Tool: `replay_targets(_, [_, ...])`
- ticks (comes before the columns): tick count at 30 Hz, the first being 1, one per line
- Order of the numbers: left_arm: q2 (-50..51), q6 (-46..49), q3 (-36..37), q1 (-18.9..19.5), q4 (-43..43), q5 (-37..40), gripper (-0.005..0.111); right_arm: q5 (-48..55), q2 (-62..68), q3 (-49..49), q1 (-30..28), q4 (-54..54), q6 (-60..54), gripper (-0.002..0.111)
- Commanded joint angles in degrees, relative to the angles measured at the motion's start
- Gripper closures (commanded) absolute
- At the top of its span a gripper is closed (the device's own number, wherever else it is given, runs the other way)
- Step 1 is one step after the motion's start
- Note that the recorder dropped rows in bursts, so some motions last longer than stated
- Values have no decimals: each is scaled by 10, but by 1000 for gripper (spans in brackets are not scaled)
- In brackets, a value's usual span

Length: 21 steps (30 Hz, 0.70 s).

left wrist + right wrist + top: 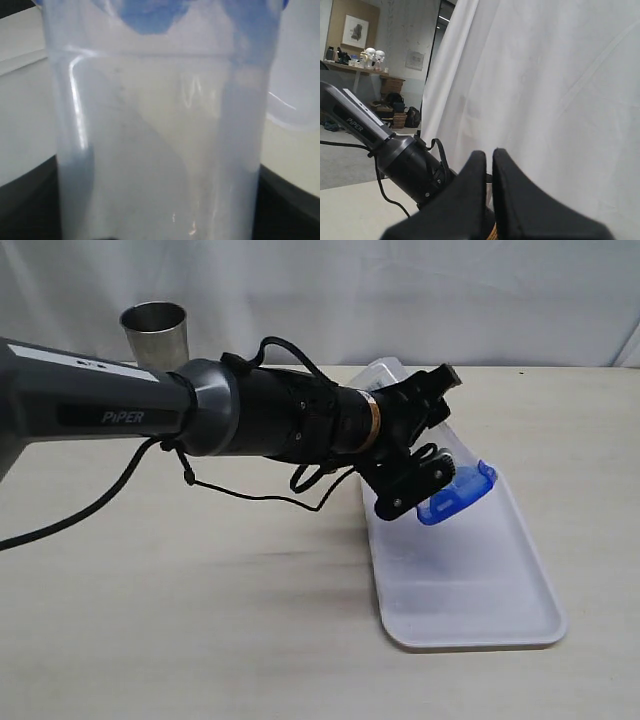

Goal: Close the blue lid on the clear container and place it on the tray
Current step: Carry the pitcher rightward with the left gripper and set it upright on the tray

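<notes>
Clear container (160,150) clamped in left tool (449,426) over tray edge (372,540); right tool (490,156) together.

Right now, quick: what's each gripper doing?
Left gripper: closed on the container.
Right gripper: closed, holding nothing.

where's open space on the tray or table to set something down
The near end of the tray, in front of the blue lid, is bare. So is the table left of the tray, this side of the arm, and the strip along the tray's right. Crowded: the tray's far half, under the left fingers and the container.
</notes>
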Motion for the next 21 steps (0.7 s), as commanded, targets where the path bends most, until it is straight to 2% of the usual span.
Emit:
replay_targets(1, [0,24,-6,-8,-8,22,107,-4,-3,2,-1,0,1,103])
replay_targets(8, [0,10,-6,-13,-14,9,107,-3,-3,2,-1,0,1,103])
replay_targets(13, [0,-49,-6,-13,-15,-14,107,-3,-3,2,-1,0,1,103])
replay_targets(17, [0,-173,-6,-13,-15,-49,107,-3,-3,2,-1,0,1,103])
replay_targets(21, [1,-375,-6,-10,-15,-138,107,-3,-3,2,-1,0,1,103])
